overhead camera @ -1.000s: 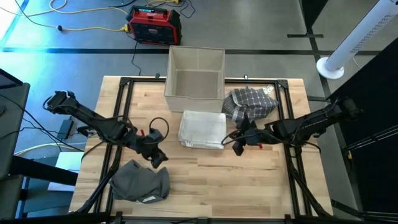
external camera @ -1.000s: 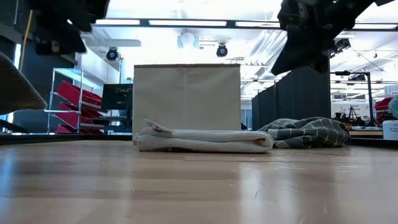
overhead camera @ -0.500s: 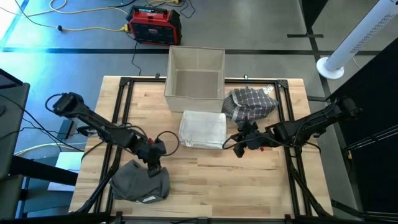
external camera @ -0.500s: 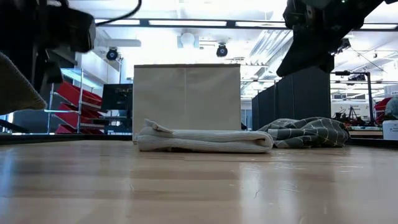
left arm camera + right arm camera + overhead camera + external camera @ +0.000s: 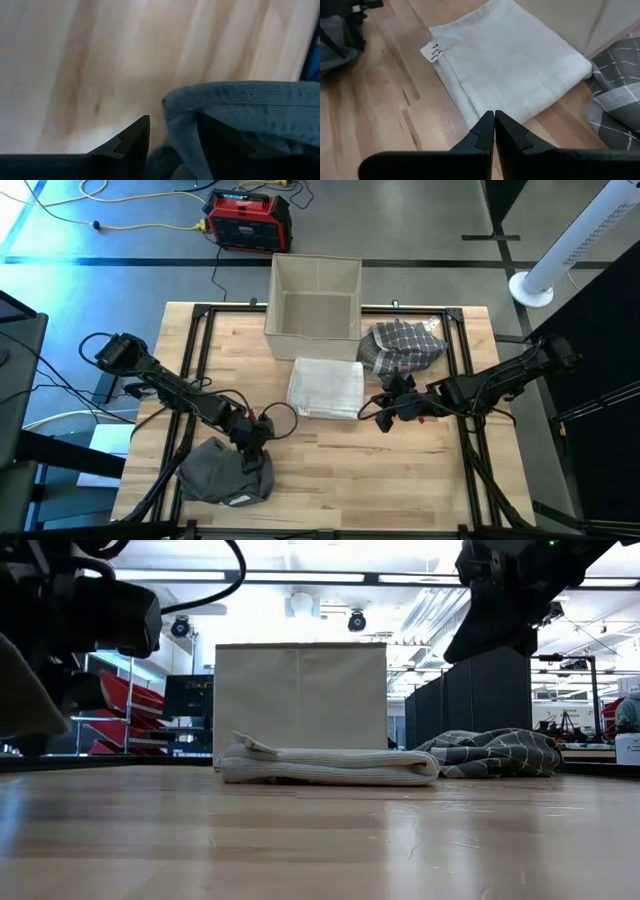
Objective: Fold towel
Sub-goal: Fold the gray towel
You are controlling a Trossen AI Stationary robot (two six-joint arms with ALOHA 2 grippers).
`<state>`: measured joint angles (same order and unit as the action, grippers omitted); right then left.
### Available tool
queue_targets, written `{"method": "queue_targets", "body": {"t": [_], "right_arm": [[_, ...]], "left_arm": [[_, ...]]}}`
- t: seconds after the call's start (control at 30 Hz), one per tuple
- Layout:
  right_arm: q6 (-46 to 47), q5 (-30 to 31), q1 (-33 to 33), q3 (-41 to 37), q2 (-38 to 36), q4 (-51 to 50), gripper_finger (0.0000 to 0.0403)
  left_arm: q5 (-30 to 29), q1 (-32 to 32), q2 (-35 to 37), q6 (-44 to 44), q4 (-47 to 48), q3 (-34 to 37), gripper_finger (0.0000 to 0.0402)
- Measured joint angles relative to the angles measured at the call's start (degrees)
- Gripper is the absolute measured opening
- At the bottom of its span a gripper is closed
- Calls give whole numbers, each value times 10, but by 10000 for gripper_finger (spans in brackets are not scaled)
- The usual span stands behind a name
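Observation:
A crumpled grey towel [image 5: 225, 472] lies at the table's near left. My left gripper [image 5: 256, 444] hangs open over its far right corner, tipped steeply down. In the left wrist view a raised fold of the grey towel [image 5: 176, 117] stands between the two fingers. A folded white towel [image 5: 327, 387] lies flat mid-table, and a checked towel [image 5: 402, 344] lies bunched to its far right. My right gripper [image 5: 383, 420] is shut and holds nothing, just right of the white towel [image 5: 510, 60] and above the table. My left gripper comes slanting down from above with its open fingers [image 5: 131, 142] on either side of the grey towel's raised fold [image 5: 172, 107] at the far right corner. I cannot tell whether the fingers touch the cloth. The towel lies on the table.
An open beige bin [image 5: 315, 298] stands at the far edge behind the white towel. A black frame [image 5: 200, 330] runs along the table's sides. Bare wood [image 5: 370, 470] lies near the front edge, right of the grey towel.
My left gripper has sunk and gone toward the table's near edge, down onto the grey towel's far right corner, rolling its wrist on the way. The towels lie as before.

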<state>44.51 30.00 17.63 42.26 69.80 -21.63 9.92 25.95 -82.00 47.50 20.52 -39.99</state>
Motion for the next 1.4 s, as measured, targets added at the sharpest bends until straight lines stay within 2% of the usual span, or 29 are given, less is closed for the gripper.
{"method": "queue_targets", "body": {"t": [0.1,0.23,0.27,0.43,0.6,0.77,0.93,1.1,1.3,1.4], "right_arm": [[-4,2,0,0,0,0,0],[-8,-9,1,0,0,0,0],[-8,-12,1,0,0,0,0],[-11,-28,1,0,0,0,0],[-11,-43,2,0,0,0,0],[2,-82,12,0,0,0,0],[19,-88,49,0,0,0,0],[32,-89,76,0,0,0,0],[37,-90,92,0,-1,0,0],[40,-90,100,0,0,0,0]], "left_arm": [[27,0,0,-1,-13,-2,124],[30,0,0,4,-11,-24,24],[30,-3,0,4,-12,-34,13],[8,-32,0,-18,-11,-128,6],[-61,-69,0,-107,-12,-276,3],[-131,-103,1,-203,-11,-425,2],[-160,-117,2,-284,67,-520,1],[-166,-129,1,-274,210,-530,1],[-162,-133,-3,-233,385,-494,1],[-106,-130,-3,-226,428,-462,1]]}}
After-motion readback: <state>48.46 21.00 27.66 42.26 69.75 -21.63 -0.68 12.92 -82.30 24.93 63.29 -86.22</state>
